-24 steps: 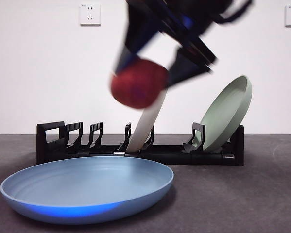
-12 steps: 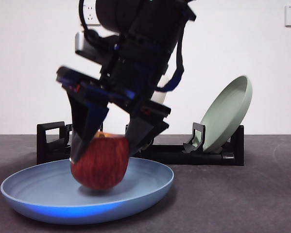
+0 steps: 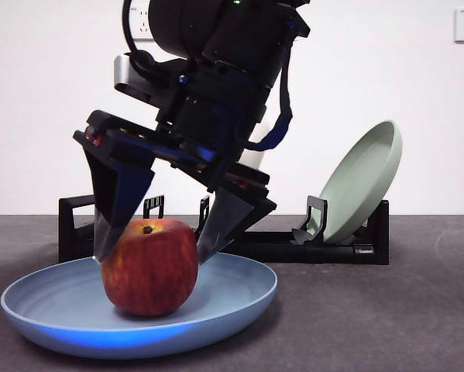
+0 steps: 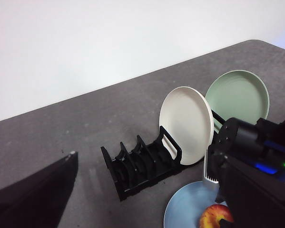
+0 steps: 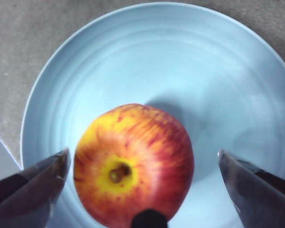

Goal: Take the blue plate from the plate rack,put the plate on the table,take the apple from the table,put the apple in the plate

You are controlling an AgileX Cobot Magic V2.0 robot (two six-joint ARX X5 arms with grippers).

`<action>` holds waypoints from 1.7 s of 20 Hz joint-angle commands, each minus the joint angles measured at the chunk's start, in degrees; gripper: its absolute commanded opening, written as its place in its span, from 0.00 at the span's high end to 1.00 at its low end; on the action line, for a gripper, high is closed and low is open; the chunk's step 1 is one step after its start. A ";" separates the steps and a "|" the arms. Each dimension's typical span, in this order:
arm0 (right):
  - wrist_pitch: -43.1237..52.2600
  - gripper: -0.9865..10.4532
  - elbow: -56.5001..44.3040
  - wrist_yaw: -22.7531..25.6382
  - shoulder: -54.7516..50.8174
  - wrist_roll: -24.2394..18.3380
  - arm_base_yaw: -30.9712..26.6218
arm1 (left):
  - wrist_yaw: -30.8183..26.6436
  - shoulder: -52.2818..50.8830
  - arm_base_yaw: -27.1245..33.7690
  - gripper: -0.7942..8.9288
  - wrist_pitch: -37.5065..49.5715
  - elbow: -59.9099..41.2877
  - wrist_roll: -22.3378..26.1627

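Apple point(image 5: 133, 164) is coloured red with yellow streaks. Light-blue plate point(image 5: 228, 85) is ringed faintly. Rack point(image 4: 140, 164) is black; other plates are cream point(image 4: 186, 124) and pale green point(image 4: 237, 97).

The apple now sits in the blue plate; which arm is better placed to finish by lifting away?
Right. Its pincer straddles the apple in the blue plate, jaws open and apart from it. The left pincer waits far off, high above the table.

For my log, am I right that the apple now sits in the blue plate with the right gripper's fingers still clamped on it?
Not quite. The apple does sit in the blue plate, but the right gripper has let go: the right wrist view shows its fingers spread wide, clear of the fruit on both sides.
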 commanded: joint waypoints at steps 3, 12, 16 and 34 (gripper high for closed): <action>0.07 0.44 0.24 0.68 -7.34 -0.24 0.00 | -0.15 0.00 0.13 0.44 0.17 -0.22 -1.53; -8.41 0.77 0.24 12.17 -34.49 -1.90 -2.40 | 0.00 6.16 0.13 0.90 0.33 -0.22 -1.46; -14.56 0.92 0.22 12.09 -41.99 -4.15 -5.62 | 0.22 11.58 0.15 0.93 1.86 -0.22 3.08; -3.91 0.91 -26.64 2.75 -61.00 3.02 -16.06 | 19.54 4.28 5.25 0.92 23.39 -27.08 2.32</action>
